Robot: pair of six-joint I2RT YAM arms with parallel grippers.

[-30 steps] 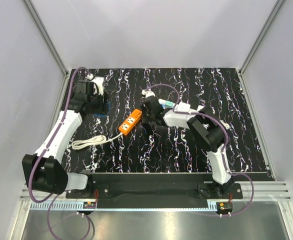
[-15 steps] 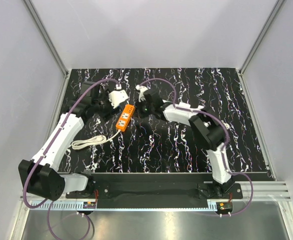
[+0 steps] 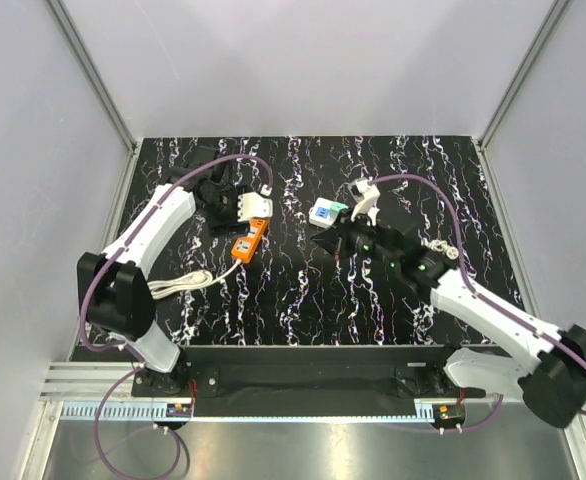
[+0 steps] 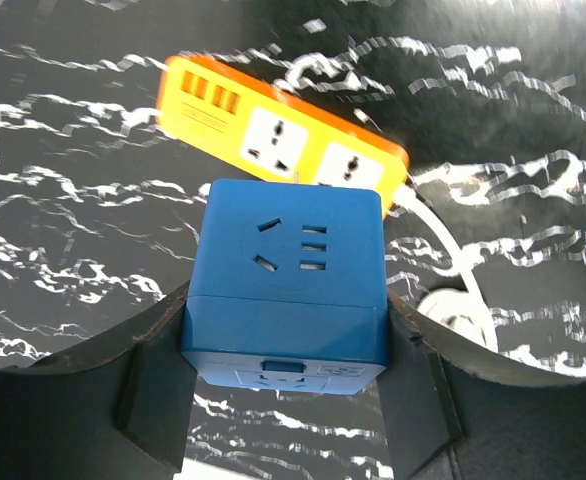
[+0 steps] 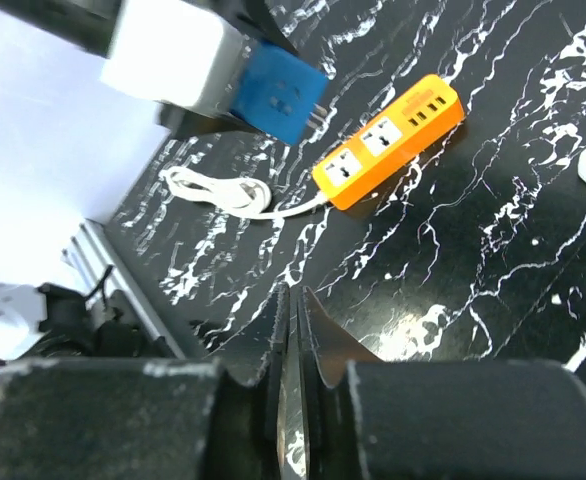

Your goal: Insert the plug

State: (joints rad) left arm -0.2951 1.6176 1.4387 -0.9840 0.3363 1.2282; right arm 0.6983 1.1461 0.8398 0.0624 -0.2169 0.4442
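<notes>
Since a second ago both arms have shifted. The left arm [image 3: 148, 235] has moved slightly, from beside the strip to above it. The right arm [image 3: 473, 300] has drawn back from the strip toward 3 o'clock. The strip has slid slightly toward 9 o'clock.

Black marbled table [image 3: 303, 300]: carries everything below.

Orange power strip [image 3: 250, 238]: lies at 10 o'clock of the table's centre, its two white sockets facing up and uncovered in the left wrist view.

White cord [image 3: 178, 285]: runs from the strip's near end and is coiled at 7 o'clock of it.

Left gripper [image 3: 248, 208]: clamps the plug cube on two opposite sides.

Blue plug cube [image 4: 285, 290]: held over the strip. In the right wrist view its metal prongs are bare, point toward the strip and stand apart from it, in no socket.

Right gripper [image 5: 293, 300]: at 3 o'clock of the strip, well apart from it. Its fingers are drawn almost together, with only a thin slit between them and nothing held.

White and teal box [image 3: 325, 210]: rests on the table at 12 o'clock of the right gripper.
</notes>
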